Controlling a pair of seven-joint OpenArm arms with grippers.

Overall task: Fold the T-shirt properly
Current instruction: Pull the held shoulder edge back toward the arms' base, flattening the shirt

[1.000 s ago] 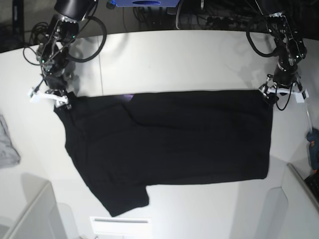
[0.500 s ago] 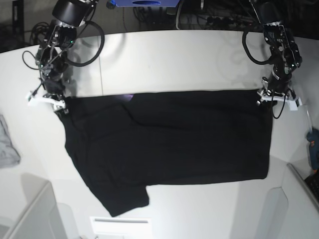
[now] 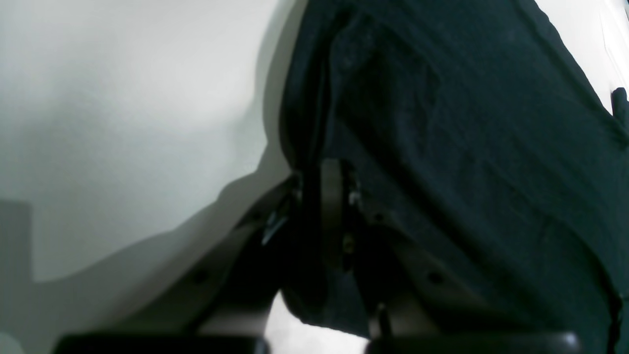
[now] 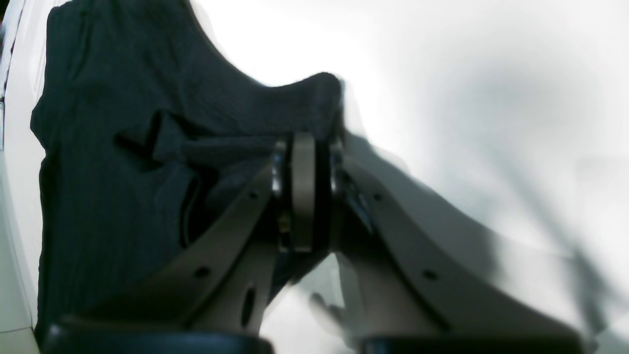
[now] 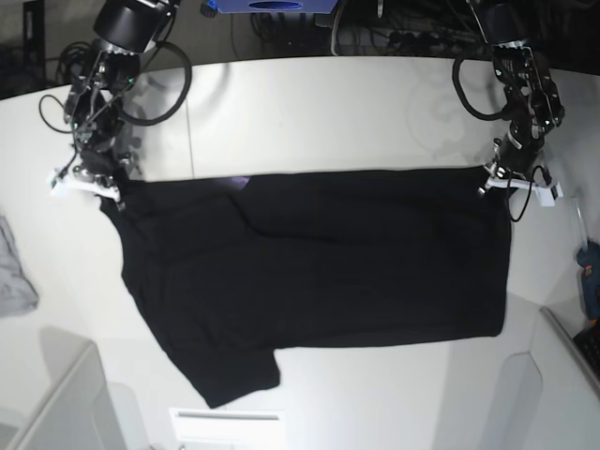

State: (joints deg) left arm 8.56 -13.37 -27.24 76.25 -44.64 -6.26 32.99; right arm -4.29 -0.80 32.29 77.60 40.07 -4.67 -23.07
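Now, at the base view's left, the right gripper (image 5: 97,184) is clamped tight on one top corner of the T-shirt (image 5: 319,272), which lies spread on the white table (image 5: 328,112); opposite, the left gripper (image 5: 506,178) pinches the other corner.

1. The T-shirt (image 5: 319,272) lies spread flat across the middle of the table (image 5: 309,103).
2. In the base view, the right gripper (image 5: 89,183) sits at the shirt's far left corner.
3. The left gripper (image 5: 516,178) sits at the far right corner.
4. A small cloth (image 5: 14,272) lies at the table's left edge, well apart from the shirt.
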